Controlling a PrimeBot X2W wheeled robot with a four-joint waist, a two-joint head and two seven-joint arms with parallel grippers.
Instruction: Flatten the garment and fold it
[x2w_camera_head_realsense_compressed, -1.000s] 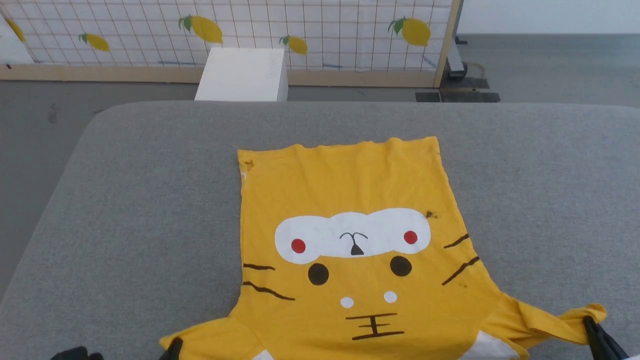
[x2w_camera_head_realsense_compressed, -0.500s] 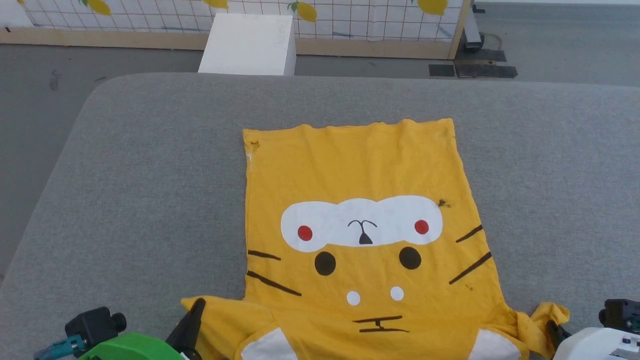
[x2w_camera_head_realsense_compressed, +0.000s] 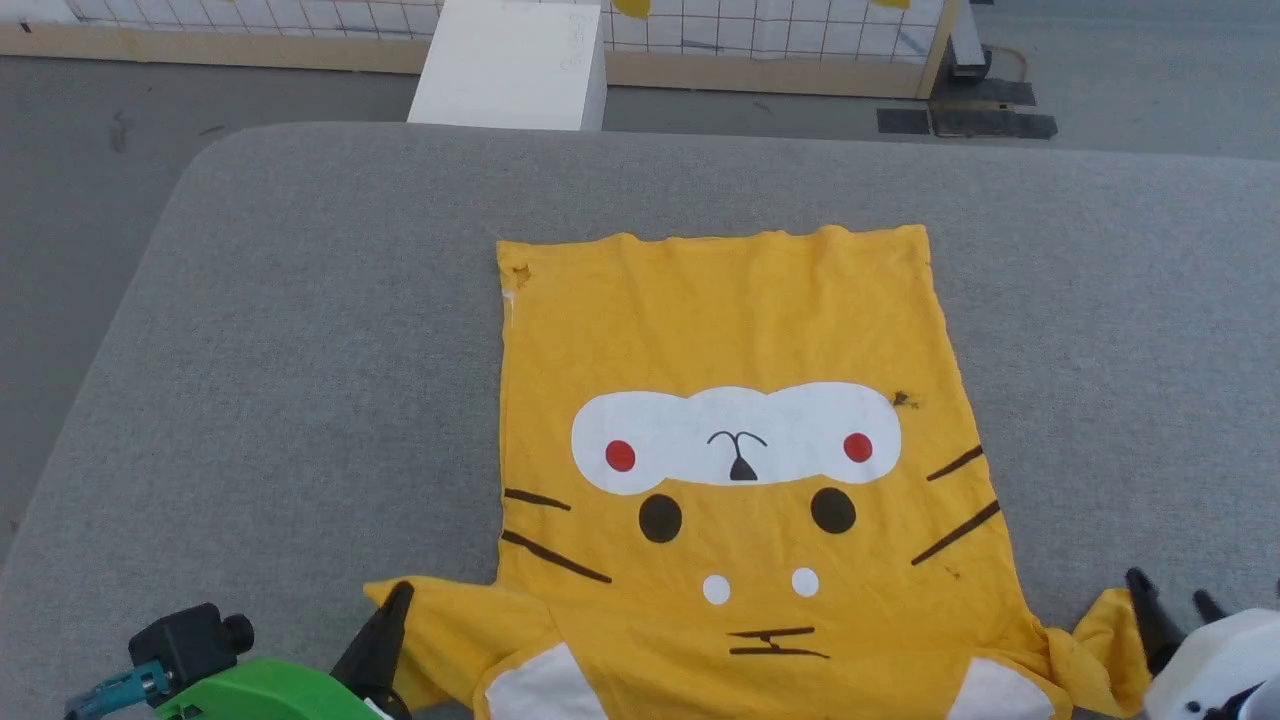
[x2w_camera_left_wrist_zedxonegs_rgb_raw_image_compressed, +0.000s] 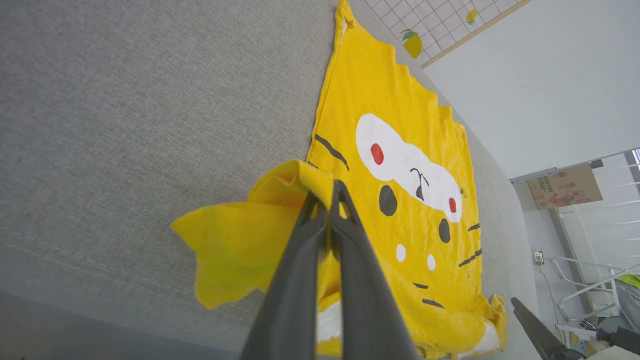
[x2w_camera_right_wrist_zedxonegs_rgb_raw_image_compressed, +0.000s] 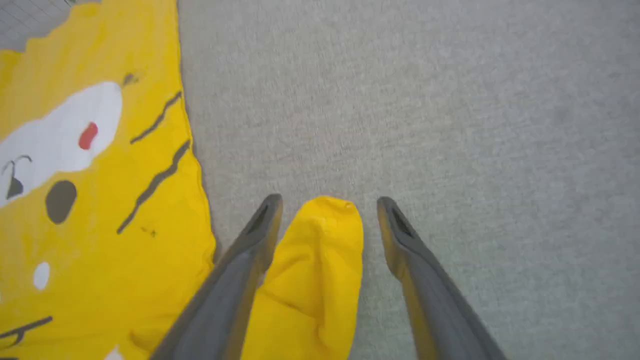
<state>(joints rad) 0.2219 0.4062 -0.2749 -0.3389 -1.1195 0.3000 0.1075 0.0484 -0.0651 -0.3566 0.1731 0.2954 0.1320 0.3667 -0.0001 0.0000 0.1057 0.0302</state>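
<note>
right hand (x2w_camera_right_wrist_zedxonegs_rgb_raw_image_compressed: 328, 201) has spread open astride a crumpled sleeve of the yellow garment (x2w_camera_head_realsense_compressed: 720, 330); left hand (x2w_camera_left_wrist_zedxonegs_rgb_raw_image_compressed: 326, 192) clenches the other sleeve.

A grey fabric-covered desk (x2w_camera_head_realsense_compressed: 250, 350) stretches away ahead of the left gripper (x2w_camera_head_realsense_compressed: 396, 600). Beyond its far edge a white box (x2w_camera_head_realsense_compressed: 510, 65) stands on the grey floor (x2w_camera_head_realsense_compressed: 80, 130), backed by a wood-framed, lemon-printed grid screen (x2w_camera_head_realsense_compressed: 760, 40). The light is soft and even.
</note>
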